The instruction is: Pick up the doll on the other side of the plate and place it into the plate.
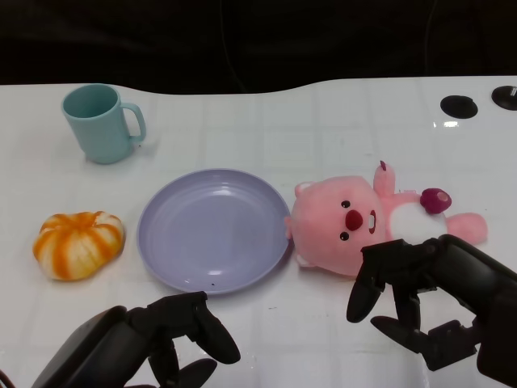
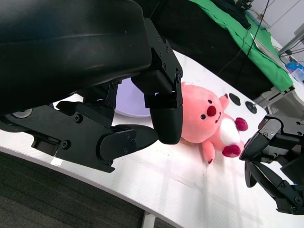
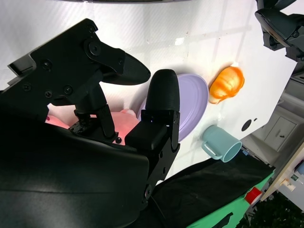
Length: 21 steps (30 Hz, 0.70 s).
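A white table (image 1: 323, 121) runs back to a dark backdrop. The pink doll (image 1: 363, 220) lies on its back just right of the purple plate (image 1: 212, 229), head touching the rim, feet pointing right. The right hand (image 1: 420, 295) hovers at its near side, fingers slightly apart, holding nothing. The left hand (image 1: 174, 339) waits near the plate, fingers loosely apart.

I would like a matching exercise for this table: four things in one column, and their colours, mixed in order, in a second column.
Things:
1. mug
2. plate
3. doll
4. pumpkin toy

Colours:
A. pink
B. orange and white
C. light teal
D. lavender

Pairs: 1-C, 2-D, 3-A, 4-B
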Tool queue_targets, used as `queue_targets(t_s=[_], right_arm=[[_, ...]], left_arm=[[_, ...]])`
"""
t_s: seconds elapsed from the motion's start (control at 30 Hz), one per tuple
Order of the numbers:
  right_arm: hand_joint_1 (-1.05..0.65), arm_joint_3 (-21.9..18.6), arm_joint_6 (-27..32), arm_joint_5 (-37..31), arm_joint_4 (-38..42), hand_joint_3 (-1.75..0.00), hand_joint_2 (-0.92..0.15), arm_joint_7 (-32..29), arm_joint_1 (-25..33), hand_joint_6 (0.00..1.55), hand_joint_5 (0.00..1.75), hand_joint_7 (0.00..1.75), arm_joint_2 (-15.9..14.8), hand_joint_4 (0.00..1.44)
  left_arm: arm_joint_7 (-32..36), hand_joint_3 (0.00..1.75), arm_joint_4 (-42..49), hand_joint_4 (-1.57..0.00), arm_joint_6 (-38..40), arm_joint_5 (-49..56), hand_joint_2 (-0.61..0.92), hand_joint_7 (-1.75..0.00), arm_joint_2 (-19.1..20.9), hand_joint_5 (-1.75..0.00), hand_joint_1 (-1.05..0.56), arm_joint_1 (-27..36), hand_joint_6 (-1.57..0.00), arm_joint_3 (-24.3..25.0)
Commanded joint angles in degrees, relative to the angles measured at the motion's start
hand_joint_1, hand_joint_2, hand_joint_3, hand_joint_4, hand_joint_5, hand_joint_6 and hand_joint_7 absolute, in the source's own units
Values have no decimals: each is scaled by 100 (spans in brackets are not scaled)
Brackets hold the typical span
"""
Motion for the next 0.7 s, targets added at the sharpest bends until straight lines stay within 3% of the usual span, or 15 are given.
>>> queue_targets(t_s=[0.03,0.4,0.57,0.7], right_arm=[[-10,-20,113,0,-114,-102,-50,39,-37,75,172,110,-108,75],[-9,-5,228,-6,-151,-103,-50,40,-61,75,174,109,-117,73],[-7,-19,328,-54,-197,-99,-52,-86,-31,72,153,106,-39,72],[-10,-20,337,-202,-219,-86,-58,-315,11,63,131,92,46,70]], left_arm=[[-51,62,-67,-57,-43,-31,83,-108,90,-169,-24,18,-63,39],[-66,62,-72,-56,-5,-20,82,-108,92,-171,-24,1,-63,42],[-68,62,-64,-56,-16,-34,83,-108,93,-172,-24,-2,-63,44],[-68,62,-58,-56,-29,-51,83,-109,91,-171,-24,-7,-63,48]])
